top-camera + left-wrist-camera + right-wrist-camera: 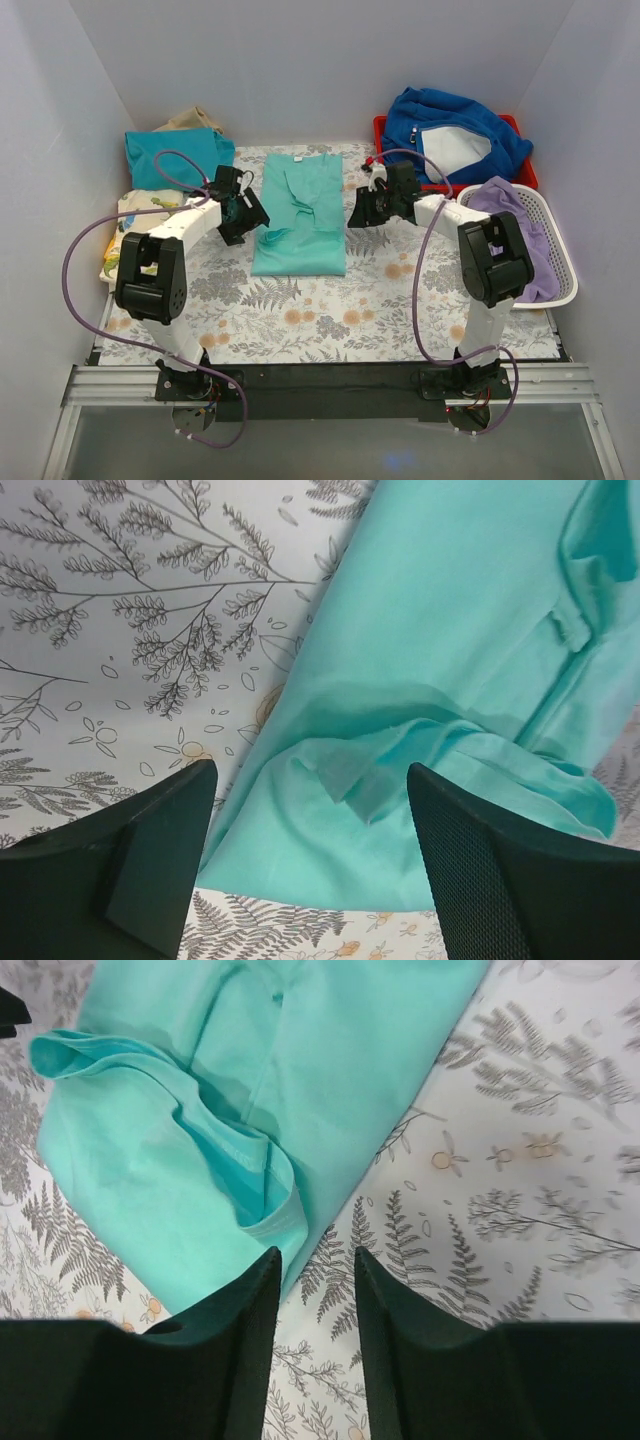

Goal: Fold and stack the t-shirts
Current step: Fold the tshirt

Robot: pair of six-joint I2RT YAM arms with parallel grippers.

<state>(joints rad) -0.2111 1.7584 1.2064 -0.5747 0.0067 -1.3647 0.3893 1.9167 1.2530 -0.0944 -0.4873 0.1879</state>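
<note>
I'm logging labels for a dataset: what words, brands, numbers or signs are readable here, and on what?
None can be read.
The mint t-shirt is plain, with no tag lettering showing.
The tablecloth has only ferns and flowers.
The blue jacket and white basket show no lettering.

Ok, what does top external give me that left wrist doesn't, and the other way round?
Top external only: the right gripper, the darker teal folded shirt, the cream print shirt, the blue jacket and the white basket. Left wrist only: the left gripper plainly open above the edge of the mint t-shirt, and a close look at its folded-in sleeve. Both: that t-shirt on the floral tablecloth.
</note>
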